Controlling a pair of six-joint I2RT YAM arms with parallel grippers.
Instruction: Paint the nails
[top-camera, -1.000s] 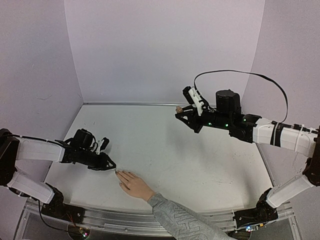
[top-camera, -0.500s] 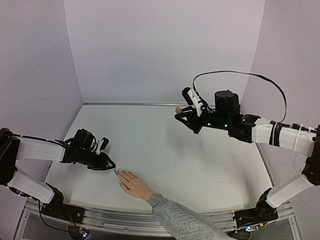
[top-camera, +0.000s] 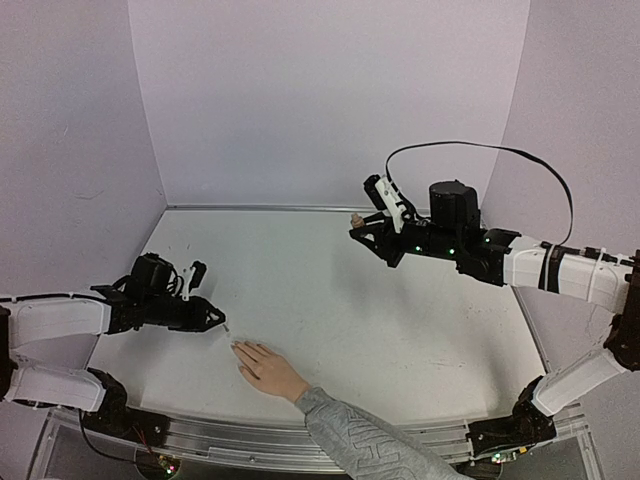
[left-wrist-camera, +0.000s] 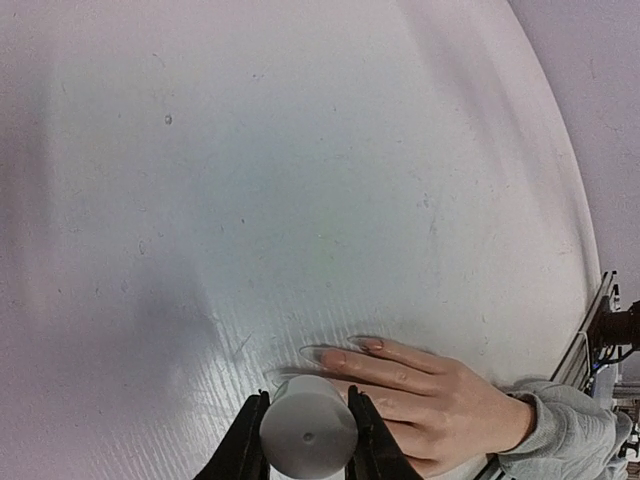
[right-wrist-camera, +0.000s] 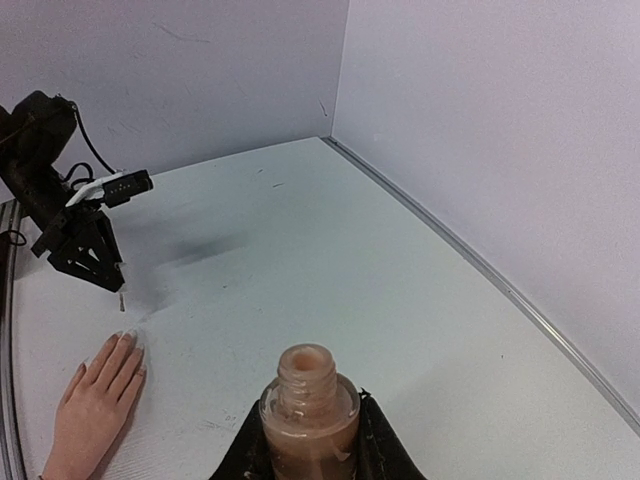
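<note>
Pinching white brush cap (left-wrist-camera: 308, 438) in left jaws, just beside the pale nails (left-wrist-camera: 371, 344) of a hand (top-camera: 265, 368) lying flat near front edge of the tabletop (top-camera: 330, 300), grey patterned sleeve (top-camera: 360, 440) trailing; clamping open bottle (right-wrist-camera: 308, 410) of peach polish in right jaws, well apart, above far right.

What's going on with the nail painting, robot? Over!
Left hand shut on brush cap, just short of the nails. Right hand shut on open polish bottle, held up. Person's hand flat on table. Nothing in the way.
</note>
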